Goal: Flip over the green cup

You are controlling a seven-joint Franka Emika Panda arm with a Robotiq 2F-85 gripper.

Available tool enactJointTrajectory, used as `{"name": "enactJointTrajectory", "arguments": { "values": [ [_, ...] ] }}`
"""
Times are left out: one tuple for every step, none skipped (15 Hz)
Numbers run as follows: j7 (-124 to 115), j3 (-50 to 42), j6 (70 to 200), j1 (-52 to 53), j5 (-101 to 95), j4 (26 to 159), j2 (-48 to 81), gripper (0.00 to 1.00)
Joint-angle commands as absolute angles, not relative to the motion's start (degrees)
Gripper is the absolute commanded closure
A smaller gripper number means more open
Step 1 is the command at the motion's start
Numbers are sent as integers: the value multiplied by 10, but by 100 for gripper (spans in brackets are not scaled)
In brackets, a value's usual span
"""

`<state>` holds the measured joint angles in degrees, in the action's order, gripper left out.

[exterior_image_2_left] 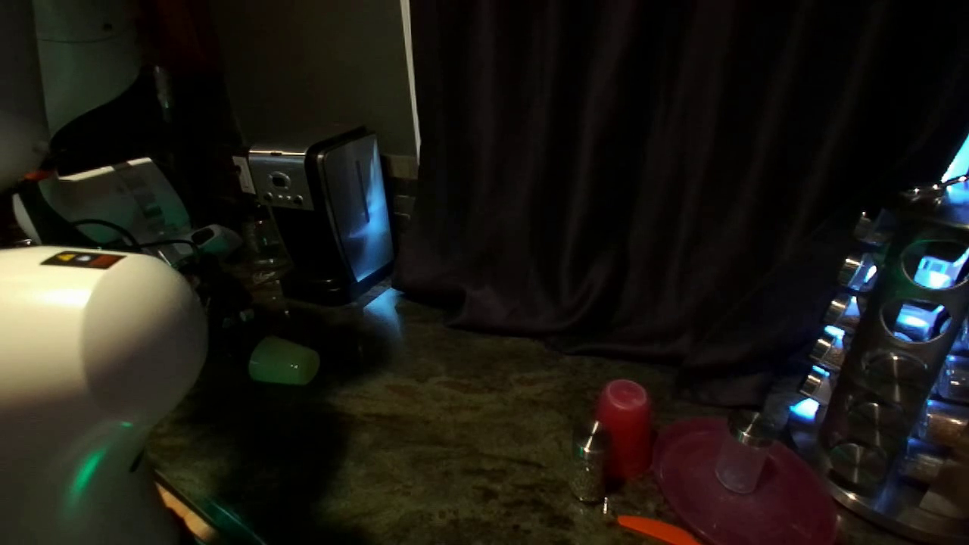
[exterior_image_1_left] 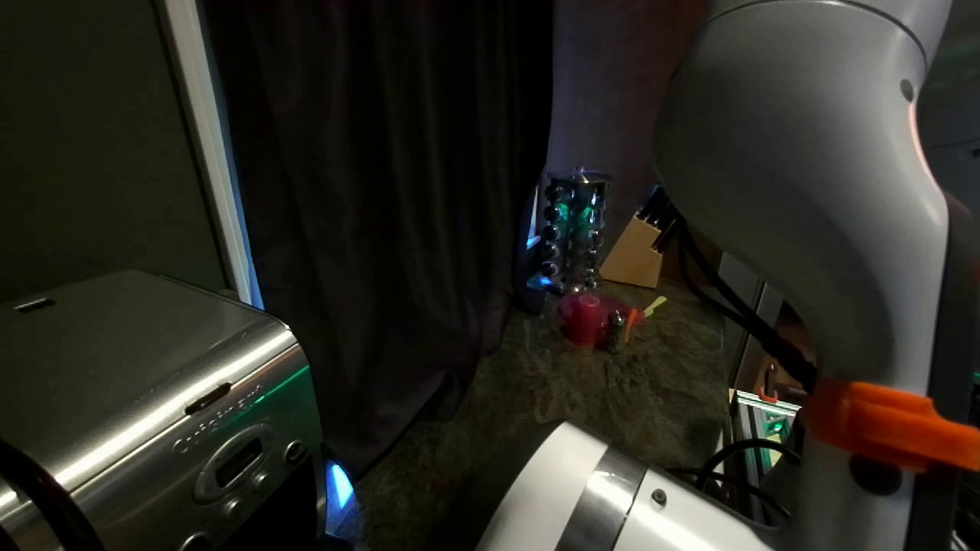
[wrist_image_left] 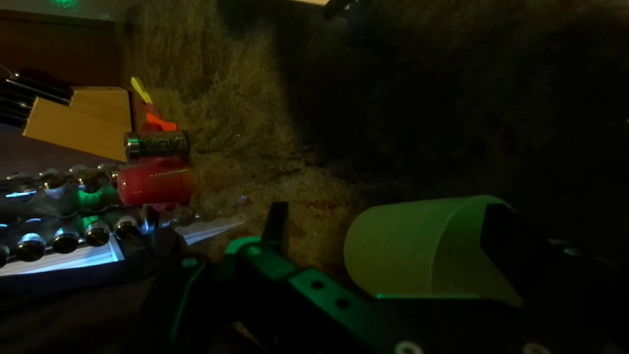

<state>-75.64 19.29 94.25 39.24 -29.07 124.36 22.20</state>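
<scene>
Pale green, the cup (exterior_image_2_left: 284,362) lay on its side, apparently on the table (exterior_image_2_left: 454,431), so the flip looked unfinished: gripping, turning and setting it down seemed left. In the wrist view the fingers (wrist_image_left: 276,228) stood wide apart, the cup showing between them; contact could not be told. Open room ran toward the red cup (exterior_image_2_left: 625,431); the coffee maker (exterior_image_2_left: 341,216) stood near, behind, and the table's edge passed by the arm (exterior_image_2_left: 91,378).

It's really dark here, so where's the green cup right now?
In an exterior view, the green cup is left of centre, tipped sideways, pictured below the steel-fronted appliance and right of the white arm; the wrist view has it at lower right.
</scene>
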Motion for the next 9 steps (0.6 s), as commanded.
{"name": "enactJointTrajectory", "arguments": {
  "values": [
    [-788, 181, 942, 413, -332, 1240, 240, 0],
    [-790, 181, 943, 415, -341, 1240, 243, 0],
    [-790, 181, 943, 417, -352, 1240, 247, 0],
    [-785, 181, 937, 418, -361, 1240, 250, 0],
    [-775, 182, 927, 421, -373, 1240, 255, 0],
    [-766, 182, 922, 423, -384, 1241, 258, 0],
    [-762, 182, 917, 425, -397, 1243, 260, 0],
    [-759, 181, 911, 429, -419, 1245, 262, 0],
    [-746, 184, 907, 429, -431, 1247, 264, 0]
  ]
}}
